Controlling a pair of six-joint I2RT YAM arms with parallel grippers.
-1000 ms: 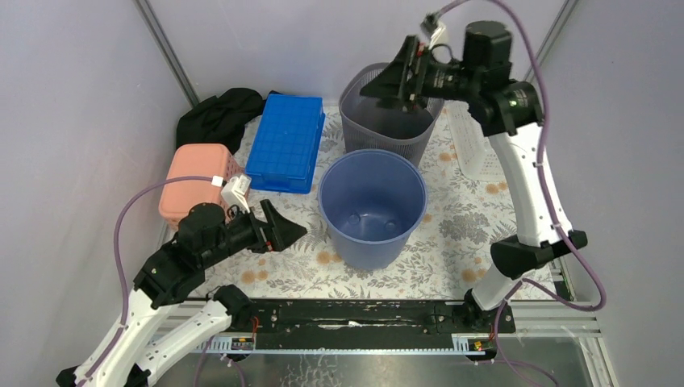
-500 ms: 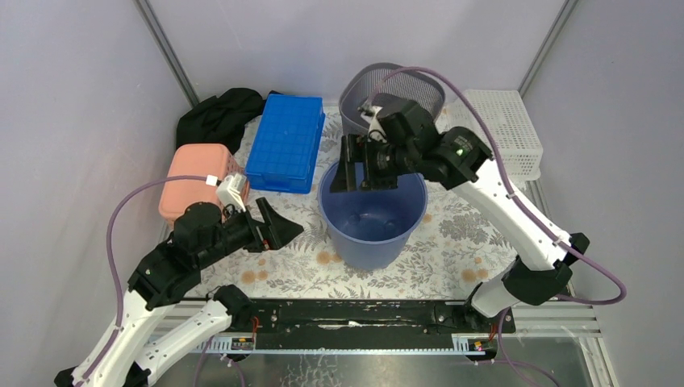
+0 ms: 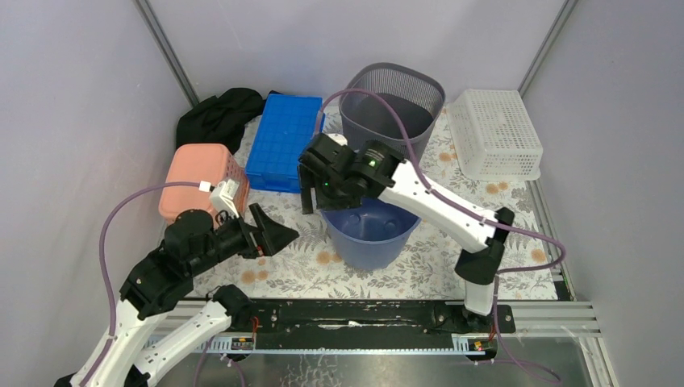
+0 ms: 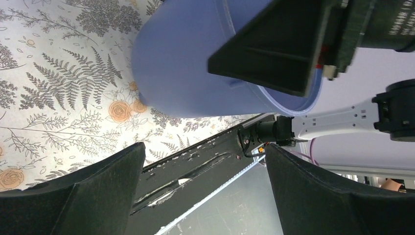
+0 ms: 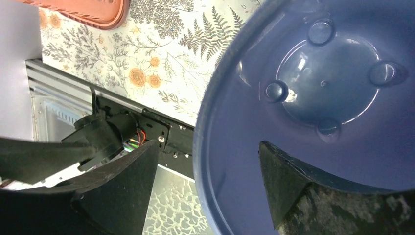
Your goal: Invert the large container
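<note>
The large container, a blue plastic bucket (image 3: 373,232), stands upright on the floral mat, mouth up; the left wrist view shows its outer wall (image 4: 186,63) and the right wrist view its inside bottom (image 5: 323,83). My right gripper (image 3: 310,190) hangs open astride the bucket's left rim (image 5: 208,144). One finger is inside and one outside, with a gap on each side. My left gripper (image 3: 278,234) is open and holds nothing (image 4: 203,147). It hovers at about rim height, just left of the bucket and pointing at it.
A grey mesh basket (image 3: 393,101) stands just behind the bucket and a white lattice basket (image 3: 494,133) at the back right. A blue crate (image 3: 284,141), a pink basket (image 3: 198,181) and black cloth (image 3: 219,115) fill the back left. Walls enclose three sides.
My right arm swung down from over the grey basket to the blue bucket's left rim, its jaws narrowing a little. The left arm barely moved.
</note>
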